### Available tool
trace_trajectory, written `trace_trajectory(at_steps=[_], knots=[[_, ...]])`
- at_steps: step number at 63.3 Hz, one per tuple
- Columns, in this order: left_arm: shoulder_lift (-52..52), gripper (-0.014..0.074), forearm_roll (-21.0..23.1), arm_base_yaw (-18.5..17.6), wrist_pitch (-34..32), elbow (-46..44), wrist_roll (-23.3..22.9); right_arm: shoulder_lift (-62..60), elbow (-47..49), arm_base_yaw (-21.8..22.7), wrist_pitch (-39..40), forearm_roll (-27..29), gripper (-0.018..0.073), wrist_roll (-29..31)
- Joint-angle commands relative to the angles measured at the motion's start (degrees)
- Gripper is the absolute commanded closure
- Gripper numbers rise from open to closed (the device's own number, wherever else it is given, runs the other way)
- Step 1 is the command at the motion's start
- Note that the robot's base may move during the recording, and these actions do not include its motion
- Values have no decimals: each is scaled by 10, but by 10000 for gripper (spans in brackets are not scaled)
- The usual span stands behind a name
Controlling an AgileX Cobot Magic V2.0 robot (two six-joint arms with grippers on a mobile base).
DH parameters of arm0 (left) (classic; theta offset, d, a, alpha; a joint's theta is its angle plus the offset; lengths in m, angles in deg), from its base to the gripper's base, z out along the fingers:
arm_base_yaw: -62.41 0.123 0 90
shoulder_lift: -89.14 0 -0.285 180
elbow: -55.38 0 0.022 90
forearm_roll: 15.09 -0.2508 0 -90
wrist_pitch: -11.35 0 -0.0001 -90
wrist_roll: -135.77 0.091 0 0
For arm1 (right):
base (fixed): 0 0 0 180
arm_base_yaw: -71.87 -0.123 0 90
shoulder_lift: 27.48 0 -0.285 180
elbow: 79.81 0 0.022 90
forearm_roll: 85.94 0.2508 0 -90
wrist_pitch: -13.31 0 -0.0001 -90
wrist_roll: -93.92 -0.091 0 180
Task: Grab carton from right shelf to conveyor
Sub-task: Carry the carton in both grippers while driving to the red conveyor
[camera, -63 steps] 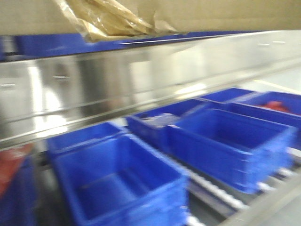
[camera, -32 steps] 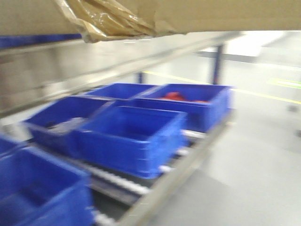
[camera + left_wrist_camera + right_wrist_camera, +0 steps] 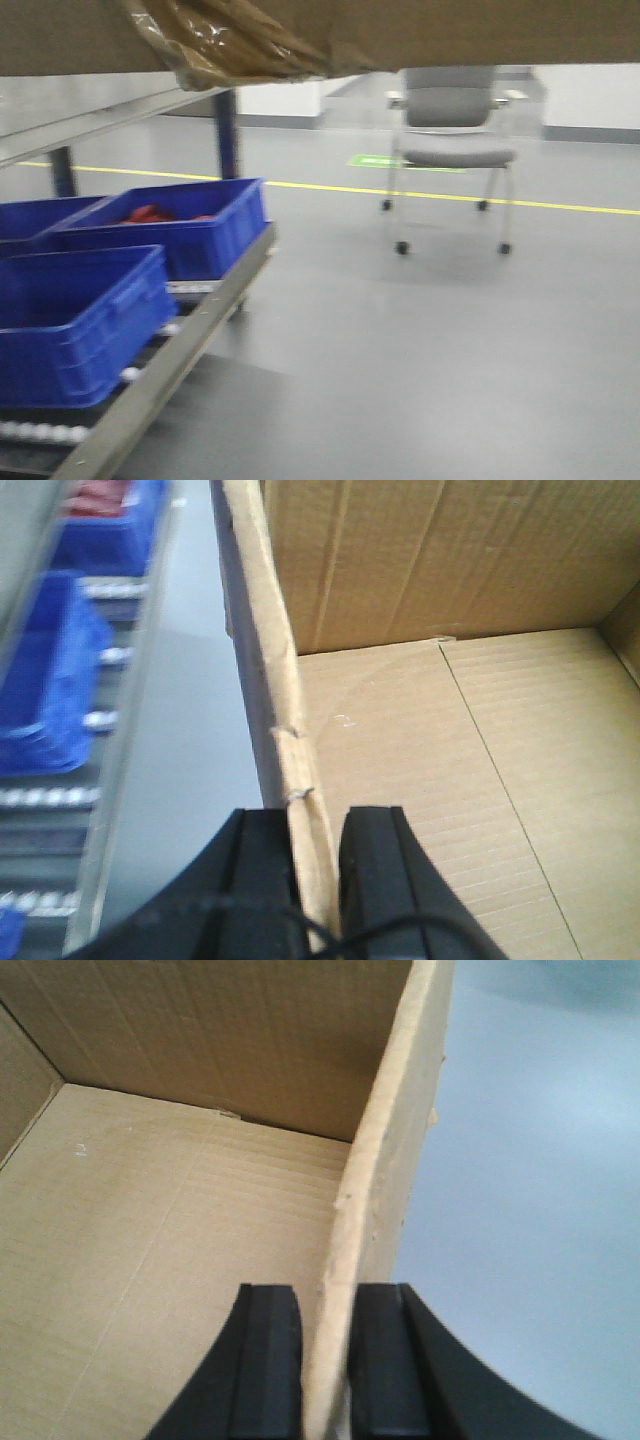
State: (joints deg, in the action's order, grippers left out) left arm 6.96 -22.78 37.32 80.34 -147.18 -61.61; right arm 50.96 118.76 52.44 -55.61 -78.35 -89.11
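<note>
**Bins shifted leftward in view; carton gripped by both hands**

Since the earlier frames the blue bins have been displaced to the lower left of the front view. A grey chair and a yellow floor line have been brought into sight.

- Item: carton, brown corrugated, recorded along the top of the front view. Torn tape is seen hanging from its lower edge.
- Left hand: closed narrow on the carton's side wall, one finger on each face. The open interior lies to its right and the bins below to its left.
- Right hand: likewise clamped on the opposite wall. The interior lies to its left and the grey floor to its right.
</note>
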Motion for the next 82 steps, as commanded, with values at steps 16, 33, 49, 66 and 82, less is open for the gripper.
trace_trajectory(at_steps=[16, 33, 49, 66, 82], knots=[[9, 606, -48, 2, -3, -3, 6, -13, 2, 4, 14, -23, 629, 14], [9, 606, -48, 2, -3, -3, 6, -13, 2, 4, 14, -23, 629, 14], [9, 606, -48, 2, -3, -3, 6, -13, 2, 4, 14, -23, 629, 14], [9, 606, -48, 2, -3, -3, 6, -13, 2, 4, 14, -23, 629, 14], [9, 606, -48, 2, -3, -3, 6, -13, 2, 4, 14, -19, 629, 14]])
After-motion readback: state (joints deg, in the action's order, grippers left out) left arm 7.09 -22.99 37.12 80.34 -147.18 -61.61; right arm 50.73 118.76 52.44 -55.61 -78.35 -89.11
